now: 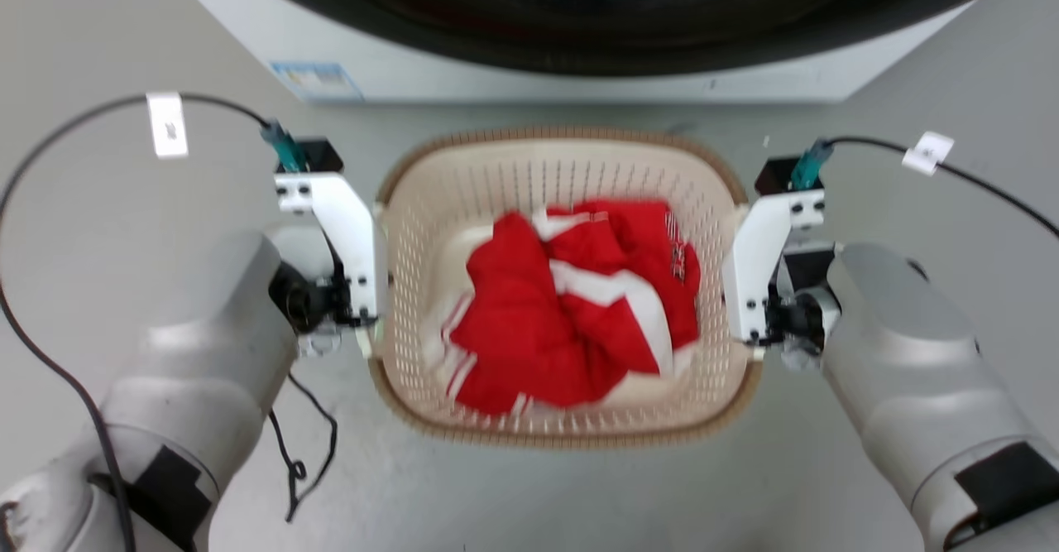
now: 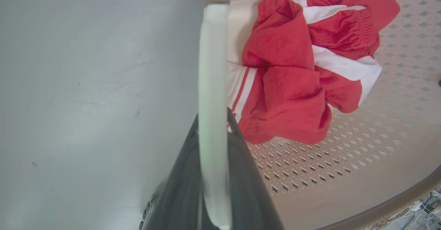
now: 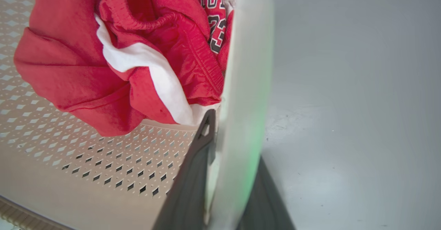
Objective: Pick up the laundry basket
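The left end effector has its two dark fingers pressed against either side of the white handle on the left side of the laundry basket, with nothing but that handle between them. The right end effector clamps the opposite white handle the same way, one finger on the inner face and one on the outer. The basket hangs between the two arms, its brown rim level with the white wrist brackets (whether its base touches the grey floor cannot be told from these views). Its cream walls are pierced with rows of small holes. Inside lies a crumpled heap of red clothes with white panels and stripes, resting on the bottom and bunched toward the middle; dark numerals show on one fold near the right handle. Beyond the basket stands a white washing machine with a dark round door. Black cables loop from both wrists.
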You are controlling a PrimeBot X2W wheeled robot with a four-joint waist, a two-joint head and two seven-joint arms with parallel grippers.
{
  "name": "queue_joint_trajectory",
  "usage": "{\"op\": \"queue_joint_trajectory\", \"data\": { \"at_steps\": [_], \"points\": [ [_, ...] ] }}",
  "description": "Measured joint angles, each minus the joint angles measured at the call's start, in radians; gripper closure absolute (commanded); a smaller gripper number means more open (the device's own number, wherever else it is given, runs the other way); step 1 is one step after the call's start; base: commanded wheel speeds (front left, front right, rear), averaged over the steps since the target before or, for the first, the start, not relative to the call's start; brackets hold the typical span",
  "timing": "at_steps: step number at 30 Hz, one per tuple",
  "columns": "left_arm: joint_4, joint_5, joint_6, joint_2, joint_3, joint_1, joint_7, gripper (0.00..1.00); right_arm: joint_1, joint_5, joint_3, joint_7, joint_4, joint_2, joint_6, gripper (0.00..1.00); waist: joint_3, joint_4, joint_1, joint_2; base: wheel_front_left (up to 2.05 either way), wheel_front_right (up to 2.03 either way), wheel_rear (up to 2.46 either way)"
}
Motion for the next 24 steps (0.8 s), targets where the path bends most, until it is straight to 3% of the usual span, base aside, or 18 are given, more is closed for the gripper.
{"op": "queue_joint_trajectory", "data": {
  "at_steps": [10, 24],
  "points": [
    [0.043, -0.046, 0.002, -0.033, -0.027, 0.094, 0.086, 1.0, 0.1, 0.119, 0.078, 0.132, 0.008, -0.007, -0.005, 1.0, -0.221, 0.001, -0.0001, 0.0001, 0.0, 0.0, 0.0],
    [0.095, -0.085, 0.003, -0.072, -0.045, 0.2, 0.148, 1.0, 0.213, 0.195, 0.137, 0.195, 0.036, -0.007, -0.005, 1.0, -0.483, -0.002, -0.0003, 0.0, 0.0, 0.0, 0.0]
  ]
}}
